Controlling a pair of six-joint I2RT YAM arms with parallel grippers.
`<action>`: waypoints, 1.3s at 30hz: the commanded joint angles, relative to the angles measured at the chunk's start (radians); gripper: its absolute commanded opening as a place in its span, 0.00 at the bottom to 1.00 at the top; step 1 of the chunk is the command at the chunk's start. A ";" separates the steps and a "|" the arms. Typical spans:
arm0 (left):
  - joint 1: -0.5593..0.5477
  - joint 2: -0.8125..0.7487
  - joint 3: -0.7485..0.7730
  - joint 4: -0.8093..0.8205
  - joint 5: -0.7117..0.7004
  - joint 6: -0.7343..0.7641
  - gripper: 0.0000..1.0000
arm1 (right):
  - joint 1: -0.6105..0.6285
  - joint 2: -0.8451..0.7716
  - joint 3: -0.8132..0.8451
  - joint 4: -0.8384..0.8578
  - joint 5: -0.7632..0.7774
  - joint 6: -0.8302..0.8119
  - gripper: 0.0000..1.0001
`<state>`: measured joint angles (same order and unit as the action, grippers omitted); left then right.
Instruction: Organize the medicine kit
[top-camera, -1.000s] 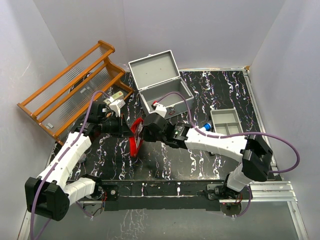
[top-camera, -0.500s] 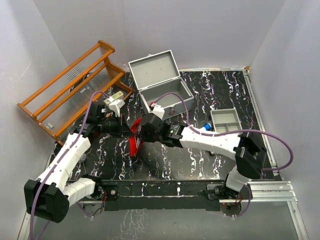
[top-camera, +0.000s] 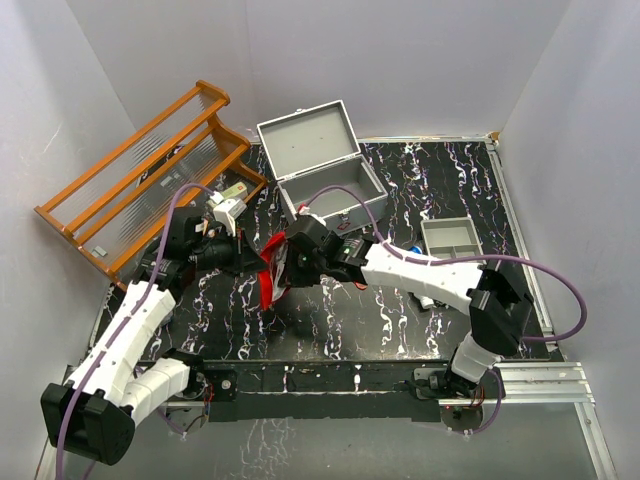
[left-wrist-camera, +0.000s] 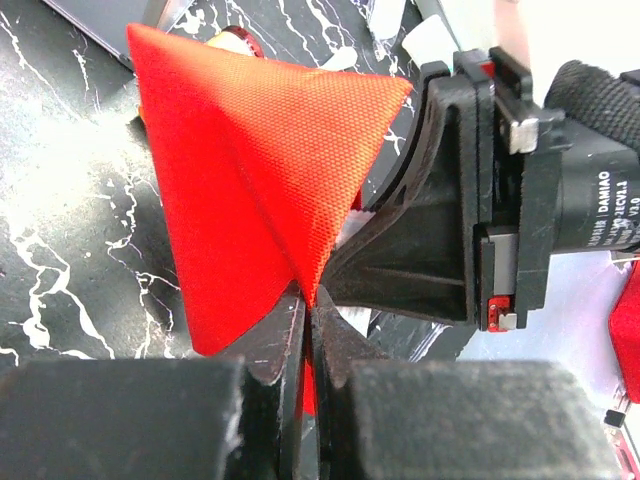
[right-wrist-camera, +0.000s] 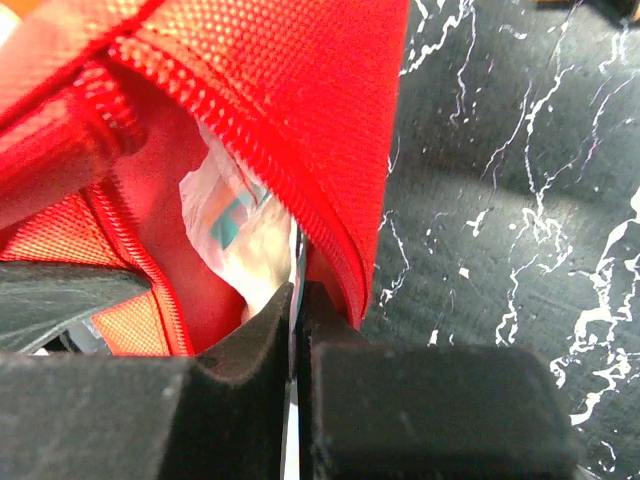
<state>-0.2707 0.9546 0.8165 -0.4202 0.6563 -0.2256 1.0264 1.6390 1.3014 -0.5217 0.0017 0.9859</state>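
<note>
Left gripper (left-wrist-camera: 305, 330): jaws pressed together on a fold of the red pouch (left-wrist-camera: 265, 160), pinching the fabric at its lower edge. Right gripper (right-wrist-camera: 295, 305): jaws likewise closed, on the thin edge of a white plastic packet in the pouch's mouth. The two grippers faced each other with the pouch held up between them, off the table (top-camera: 340, 320), its mouth pulled open.

Inside the mouth, in the right wrist view, the white packet (right-wrist-camera: 235, 235) with teal print lay against the lining. What else the pouch held could not be told.

Just behind the pouch stood the medicine kit (top-camera: 330, 185), at the far middle of the table, lid thrown back and open. As much of its floor as showed was bare grey. The right arm's cable crossed over part of it.

To the right, well apart, sat the shallow divided tray (top-camera: 452, 243), with a blue-capped item (top-camera: 414, 251) just beside it. A wooden rack (top-camera: 150, 165) leaned at far left.

Judgement: early stage. Kit opened and pouch opened, but nothing visibly packed. Emptying or sorting the pouch, loading the kit and closing the lid all remained.
</note>
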 joint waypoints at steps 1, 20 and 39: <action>-0.003 -0.041 -0.010 0.049 0.036 0.032 0.00 | 0.003 0.021 0.059 -0.041 -0.091 -0.006 0.00; -0.003 -0.017 0.006 0.017 0.075 0.005 0.00 | 0.000 0.048 0.088 0.092 0.088 0.045 0.20; -0.003 0.007 0.002 0.040 0.013 -0.009 0.00 | 0.001 -0.074 -0.020 0.043 0.093 0.031 0.28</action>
<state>-0.2707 0.9710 0.7853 -0.3985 0.6586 -0.2283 1.0271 1.5505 1.2785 -0.5007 0.1043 1.0237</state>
